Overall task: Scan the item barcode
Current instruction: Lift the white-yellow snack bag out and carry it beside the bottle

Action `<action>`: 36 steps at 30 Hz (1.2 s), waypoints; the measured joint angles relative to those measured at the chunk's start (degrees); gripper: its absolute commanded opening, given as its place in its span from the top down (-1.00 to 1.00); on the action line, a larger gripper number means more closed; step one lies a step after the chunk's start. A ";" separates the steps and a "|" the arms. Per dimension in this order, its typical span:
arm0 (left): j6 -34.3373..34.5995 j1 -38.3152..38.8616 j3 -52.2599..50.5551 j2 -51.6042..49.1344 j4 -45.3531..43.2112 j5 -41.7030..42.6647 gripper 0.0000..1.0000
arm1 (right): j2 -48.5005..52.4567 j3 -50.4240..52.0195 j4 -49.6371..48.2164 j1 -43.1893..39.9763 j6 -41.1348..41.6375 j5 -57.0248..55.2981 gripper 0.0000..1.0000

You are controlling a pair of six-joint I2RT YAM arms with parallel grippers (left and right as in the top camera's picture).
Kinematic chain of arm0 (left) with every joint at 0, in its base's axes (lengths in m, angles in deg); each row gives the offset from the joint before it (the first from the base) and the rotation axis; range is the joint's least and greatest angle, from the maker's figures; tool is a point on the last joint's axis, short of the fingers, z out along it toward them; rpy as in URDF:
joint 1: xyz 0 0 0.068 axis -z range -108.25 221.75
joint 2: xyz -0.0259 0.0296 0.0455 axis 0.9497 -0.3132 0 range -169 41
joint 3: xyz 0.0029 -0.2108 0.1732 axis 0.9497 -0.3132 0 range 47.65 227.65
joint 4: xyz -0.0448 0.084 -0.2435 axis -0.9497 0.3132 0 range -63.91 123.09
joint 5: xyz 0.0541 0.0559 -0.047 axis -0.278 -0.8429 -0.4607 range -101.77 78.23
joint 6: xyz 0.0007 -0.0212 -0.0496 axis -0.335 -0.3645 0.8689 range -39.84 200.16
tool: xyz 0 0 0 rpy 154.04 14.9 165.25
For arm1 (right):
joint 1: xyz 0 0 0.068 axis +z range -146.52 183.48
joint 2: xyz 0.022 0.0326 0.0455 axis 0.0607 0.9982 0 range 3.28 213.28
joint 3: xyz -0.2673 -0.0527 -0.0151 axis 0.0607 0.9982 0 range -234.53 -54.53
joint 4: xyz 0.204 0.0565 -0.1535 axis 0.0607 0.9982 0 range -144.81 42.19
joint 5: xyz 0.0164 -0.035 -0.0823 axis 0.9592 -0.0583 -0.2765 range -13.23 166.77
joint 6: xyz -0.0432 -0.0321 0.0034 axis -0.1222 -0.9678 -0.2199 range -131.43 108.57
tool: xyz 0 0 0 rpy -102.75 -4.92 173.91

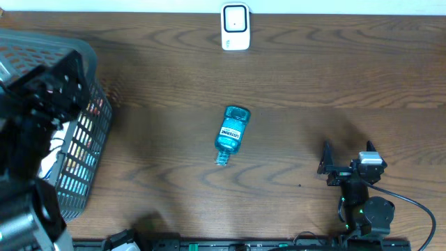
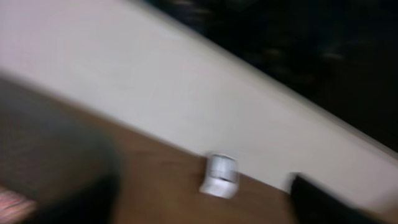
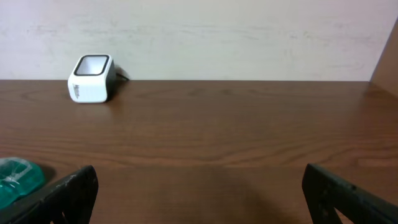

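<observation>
A blue mouthwash bottle (image 1: 231, 132) lies on its side in the middle of the wooden table, cap toward the front. Its edge shows at the left of the right wrist view (image 3: 18, 180). The white barcode scanner (image 1: 235, 26) stands at the table's far edge, also seen as the scanner (image 3: 92, 79) and, blurred, the scanner (image 2: 221, 176). My right gripper (image 1: 347, 155) rests open at the front right, well apart from the bottle, with only bare table between its fingers (image 3: 199, 193). My left arm (image 1: 42, 97) hangs over the basket. The left gripper (image 2: 199, 218) looks open and empty in a blurred view.
A grey mesh basket (image 1: 83, 174) with several packaged items stands at the left edge of the table. A pale wall (image 3: 199, 37) runs behind the table's far edge. A cable (image 1: 418, 209) trails from the right arm's base.
</observation>
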State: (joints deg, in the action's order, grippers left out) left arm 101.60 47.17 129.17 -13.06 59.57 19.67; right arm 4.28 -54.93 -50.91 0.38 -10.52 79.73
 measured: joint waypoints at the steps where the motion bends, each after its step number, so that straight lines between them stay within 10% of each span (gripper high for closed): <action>1: -0.52 0.00 0.00 -0.98 1.05 -4.50 -0.95 | 0.00 0.00 0.00 0.00 0.00 0.00 -0.99; 9: 1.16 -3.43 -0.02 -14.82 12.70 -35.43 -0.96 | 0.00 0.00 -0.04 0.00 0.00 -0.02 -0.99; 22: 60.89 -8.76 -0.09 -38.97 26.43 -30.01 -0.96 | 0.00 0.00 0.00 0.00 0.00 0.00 -0.98; 29: 77.18 -8.76 -0.07 -49.70 23.96 -27.63 -0.96 | 0.00 0.00 -0.02 0.00 0.00 -0.02 -0.99; 31: 78.77 -8.76 -0.07 -53.59 23.96 -27.17 -0.68 | 0.00 0.00 -0.02 0.00 0.00 0.00 -0.99; 33: 77.85 -8.76 -0.07 -56.24 23.67 -27.12 0.15 | 0.00 0.00 0.00 0.00 0.00 0.00 -0.98; 36: 73.66 -8.76 0.00 -57.81 23.34 -27.08 0.74 | 0.00 0.00 -0.02 0.00 0.00 0.00 -0.99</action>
State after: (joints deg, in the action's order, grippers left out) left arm 175.25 38.40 129.17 -70.87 82.91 -7.41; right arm 4.28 -54.93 -50.93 0.38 -10.52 79.73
